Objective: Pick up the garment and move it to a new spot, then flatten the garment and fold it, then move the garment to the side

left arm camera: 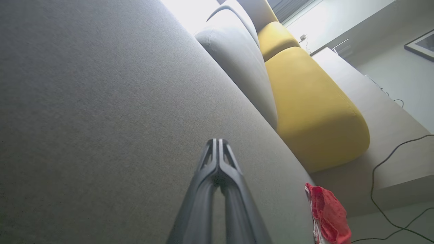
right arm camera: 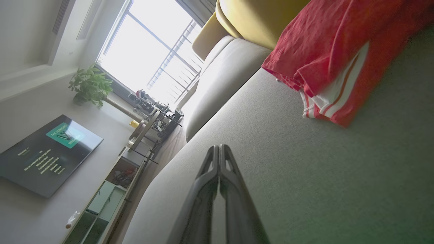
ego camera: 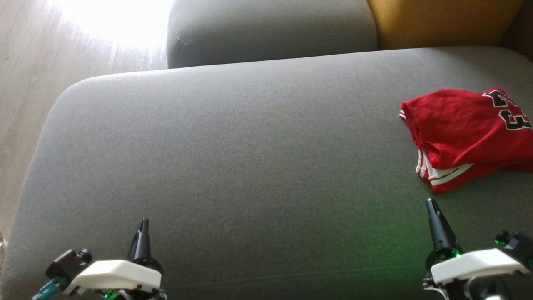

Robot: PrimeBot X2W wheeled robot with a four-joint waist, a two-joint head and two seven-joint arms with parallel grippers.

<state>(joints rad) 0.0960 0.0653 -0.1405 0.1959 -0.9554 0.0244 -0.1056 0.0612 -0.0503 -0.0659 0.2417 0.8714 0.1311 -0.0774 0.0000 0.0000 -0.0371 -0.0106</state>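
Observation:
The garment is a red jersey with white stripes and dark numerals, lying folded at the right of the grey sofa seat. It also appears in the left wrist view as the garment and, close up, in the right wrist view as the garment. My left gripper hovers shut and empty over the seat's near left. My right gripper is shut and empty too, just in front of the garment's near edge and apart from it. Both pairs of fingers are pressed together, as the left gripper and right gripper show.
A grey back cushion and a yellow cushion stand behind the seat. Wooden floor lies to the left. A cable hangs beyond the sofa. A shelf unit and a potted plant line the far wall.

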